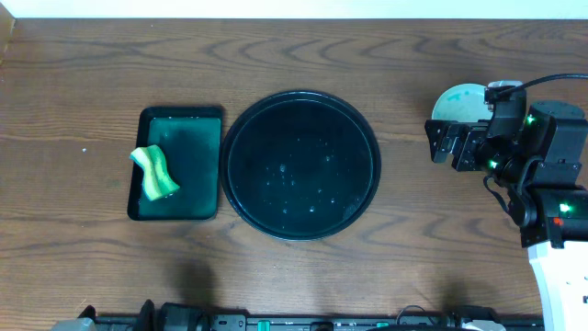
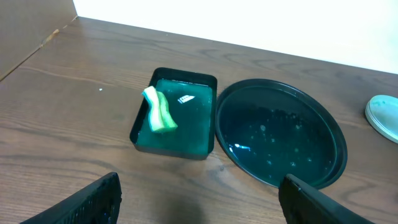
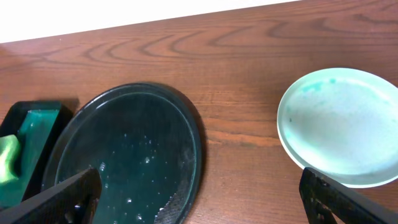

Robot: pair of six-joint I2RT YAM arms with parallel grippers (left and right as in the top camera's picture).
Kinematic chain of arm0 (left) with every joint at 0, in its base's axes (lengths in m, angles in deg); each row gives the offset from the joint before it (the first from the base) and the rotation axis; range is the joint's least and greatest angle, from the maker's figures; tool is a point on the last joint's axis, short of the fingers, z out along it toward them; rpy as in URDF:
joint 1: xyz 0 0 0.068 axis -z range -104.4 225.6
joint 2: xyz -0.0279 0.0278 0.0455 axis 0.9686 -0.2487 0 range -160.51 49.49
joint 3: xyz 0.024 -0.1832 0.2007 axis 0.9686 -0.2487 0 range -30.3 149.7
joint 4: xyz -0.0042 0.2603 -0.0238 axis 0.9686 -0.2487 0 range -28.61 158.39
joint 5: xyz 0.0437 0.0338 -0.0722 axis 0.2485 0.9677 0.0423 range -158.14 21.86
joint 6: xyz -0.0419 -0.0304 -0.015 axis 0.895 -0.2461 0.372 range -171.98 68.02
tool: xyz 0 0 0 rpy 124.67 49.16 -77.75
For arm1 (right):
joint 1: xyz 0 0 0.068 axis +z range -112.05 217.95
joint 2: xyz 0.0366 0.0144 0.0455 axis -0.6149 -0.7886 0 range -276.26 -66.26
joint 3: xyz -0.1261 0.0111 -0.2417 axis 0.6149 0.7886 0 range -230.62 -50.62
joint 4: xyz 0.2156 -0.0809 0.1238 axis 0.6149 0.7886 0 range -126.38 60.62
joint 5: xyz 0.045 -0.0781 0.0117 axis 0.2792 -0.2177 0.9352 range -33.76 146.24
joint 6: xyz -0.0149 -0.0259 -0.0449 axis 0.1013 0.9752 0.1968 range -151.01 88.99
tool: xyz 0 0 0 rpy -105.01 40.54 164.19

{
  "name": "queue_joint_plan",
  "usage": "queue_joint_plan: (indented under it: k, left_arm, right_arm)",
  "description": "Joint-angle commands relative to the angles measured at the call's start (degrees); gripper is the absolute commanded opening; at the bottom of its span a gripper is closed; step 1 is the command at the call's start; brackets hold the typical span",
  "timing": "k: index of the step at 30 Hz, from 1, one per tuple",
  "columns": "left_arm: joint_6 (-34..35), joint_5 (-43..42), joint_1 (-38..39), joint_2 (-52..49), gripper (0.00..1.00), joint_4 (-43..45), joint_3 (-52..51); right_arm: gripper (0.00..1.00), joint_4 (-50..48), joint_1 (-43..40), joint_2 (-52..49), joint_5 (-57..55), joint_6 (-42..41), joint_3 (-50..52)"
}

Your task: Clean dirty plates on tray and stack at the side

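The round black tray (image 1: 300, 93) lies mid-table, holding only water droplets; it also shows in the wrist views (image 2: 339, 143) (image 3: 196, 140). To its right on the wood, off the tray, rests a pale-aqua plate (image 1: 457, 103) (image 3: 342, 121) (image 2: 384, 115) with faint green tint near its rim. I cannot tell if more plates lie under it. My right gripper (image 1: 434, 141) (image 3: 202, 199) hovers open between tray and plate, holding nothing, and its arm covers part of the plate from above. My left gripper (image 2: 199, 202) is open and empty over bare wood in front of the tray. It is at the bottom edge of the overhead view.
A dark green rectangular tray (image 1: 180, 112) (image 2: 186, 76) sits just left of the black tray, with a yellow-green sponge (image 1: 154, 172) (image 2: 158, 111) lying in it. The right arm reaches in from the table's front edge.
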Motion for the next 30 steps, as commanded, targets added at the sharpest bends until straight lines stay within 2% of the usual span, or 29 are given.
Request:
queue_joint_plan:
  k: [1, 7, 17, 22, 30]
  left_arm:
    - [-1.0, 0.3, 0.3, -0.1, 0.81, -0.1, -0.2]
    - [-1.0, 0.3, 0.3, -0.1, 0.81, -0.1, -0.2]
    - [-1.0, 0.3, 0.3, -0.1, 0.81, -0.1, -0.2]
    - [-1.0, 0.3, 0.3, -0.1, 0.81, -0.1, -0.2]
    - [-1.0, 0.3, 0.3, -0.1, 0.81, -0.1, -0.2]
  right_arm:
    - [0.99, -0.3, 0.5, 0.2, -0.6, 1.0, -0.2]
    - [0.99, -6.4, 0.6, 6.3, -1.0, 1.5, 2.6]
    - [0.99, -31.1, 0.8, 35.0, -1.3, 1.4, 31.0]
    - [0.99, -40.2, 0.8, 47.7, -1.0, 0.1, 43.1]
    - [0.99, -49.3, 0.8, 57.9, -1.0, -1.2, 55.1]
